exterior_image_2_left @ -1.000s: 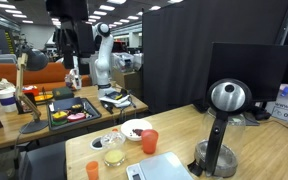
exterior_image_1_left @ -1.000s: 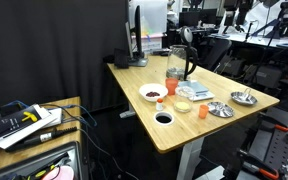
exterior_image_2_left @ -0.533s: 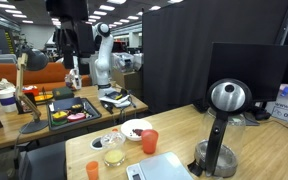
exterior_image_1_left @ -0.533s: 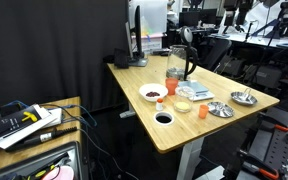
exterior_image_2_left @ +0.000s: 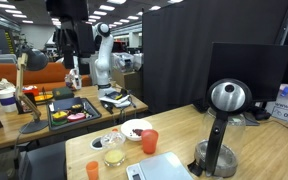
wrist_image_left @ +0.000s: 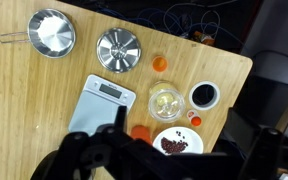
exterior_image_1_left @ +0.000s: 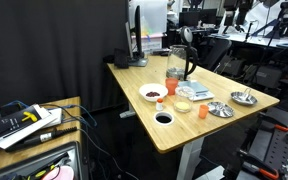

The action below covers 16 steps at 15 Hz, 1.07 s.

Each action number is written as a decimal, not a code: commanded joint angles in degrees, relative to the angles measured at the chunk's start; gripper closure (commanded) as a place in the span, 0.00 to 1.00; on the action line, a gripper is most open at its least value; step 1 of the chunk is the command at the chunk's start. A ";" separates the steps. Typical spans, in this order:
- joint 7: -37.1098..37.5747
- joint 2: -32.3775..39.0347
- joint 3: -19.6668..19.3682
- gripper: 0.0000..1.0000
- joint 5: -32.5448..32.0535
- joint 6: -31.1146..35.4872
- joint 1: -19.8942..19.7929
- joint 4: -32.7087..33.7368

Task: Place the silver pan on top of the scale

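Wrist view shows my gripper [wrist_image_left: 124, 142] dark and blurred at the bottom; I cannot tell whether its jaws are parted. Pan [wrist_image_left: 51, 32] sits at a table [wrist_image_left: 24, 95] corner, apart from the scale [wrist_image_left: 102, 105].

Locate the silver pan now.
Wrist view, top left: the silver pan sits at the table corner, beside the flatter silver dish, up-left of the scale.
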 commanded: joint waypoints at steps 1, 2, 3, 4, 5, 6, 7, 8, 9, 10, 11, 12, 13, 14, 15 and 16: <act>1.36 0.94 0.12 0.00 0.35 1.38 -0.47 0.25; 1.93 1.30 0.08 0.00 0.34 1.83 -0.69 0.33; 2.80 1.70 0.07 0.00 0.20 2.51 -1.07 0.34; 3.73 2.19 0.02 0.00 0.02 3.13 -1.50 0.34; 4.98 2.74 -0.06 0.00 -0.17 3.76 -2.12 0.29; 6.66 3.31 0.05 0.00 -0.62 4.51 -2.98 0.20; 8.55 3.98 -0.09 0.00 -0.63 5.04 -3.96 0.16; 11.12 4.32 -0.12 0.00 -0.83 5.85 -5.28 -0.19; 13.68 4.66 -0.20 0.00 -1.29 6.79 -6.74 -0.59; 15.87 5.05 -0.29 0.00 -1.90 7.35 -8.07 -0.84; 18.00 5.30 -0.58 0.00 -2.65 7.06 -9.64 -1.35; 20.18 5.60 -0.74 0.00 -3.17 5.87 -10.95 -1.69; 22.46 5.55 -0.79 0.00 -3.98 5.22 -12.33 -2.52; 24.98 5.49 -0.68 0.00 -4.59 4.57 -13.51 -3.19; 20.71 5.91 -1.60 0.00 -3.42 5.39 -11.83 -2.49; 22.25 5.89 -1.62 0.00 -3.79 5.36 -12.64 -3.15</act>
